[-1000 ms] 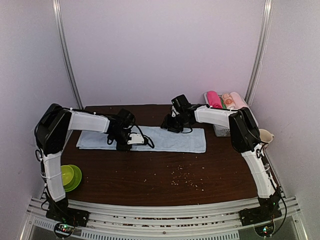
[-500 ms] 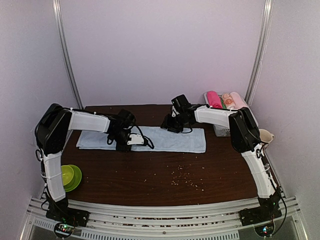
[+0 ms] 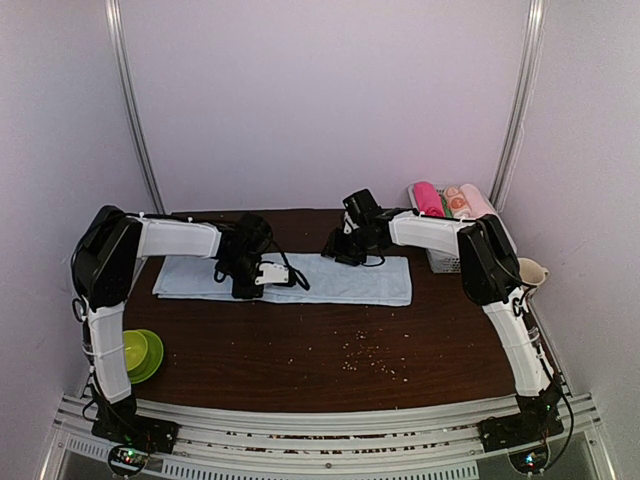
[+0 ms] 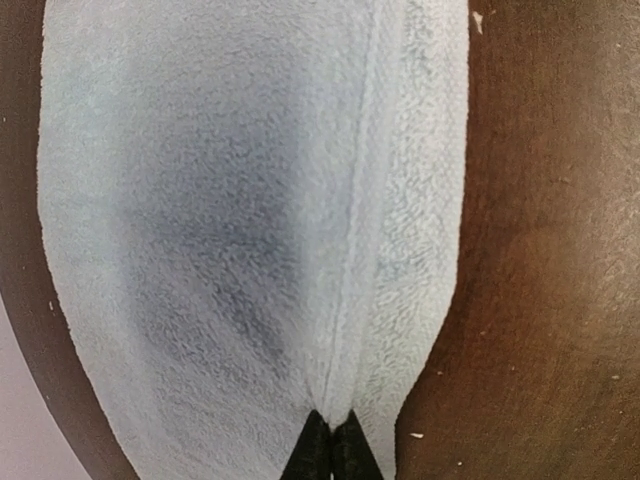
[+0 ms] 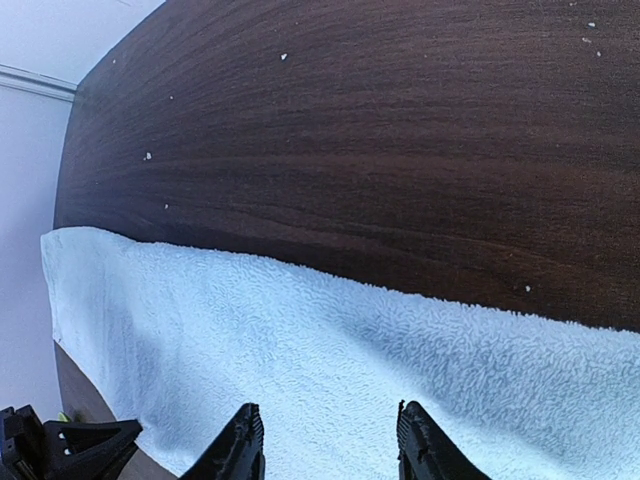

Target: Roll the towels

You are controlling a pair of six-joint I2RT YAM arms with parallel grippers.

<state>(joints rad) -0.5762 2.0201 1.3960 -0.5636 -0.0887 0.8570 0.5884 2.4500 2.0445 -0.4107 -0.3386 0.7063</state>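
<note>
Blue towel [image 4: 230, 200], fold pinched in left hand [image 4: 331, 450]

A pale blue towel [image 5: 300, 350] lies flat across a dark wooden table [image 5: 350, 150], the right gripper [image 5: 328, 425] poised over it with its black fingers parted.

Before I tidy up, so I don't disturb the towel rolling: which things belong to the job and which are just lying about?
Job: light blue towel, spread on the table; pink towel, rolled in the basket.
Lying about: green bowl; beige jug; crumbs; pale pink roll.
</note>
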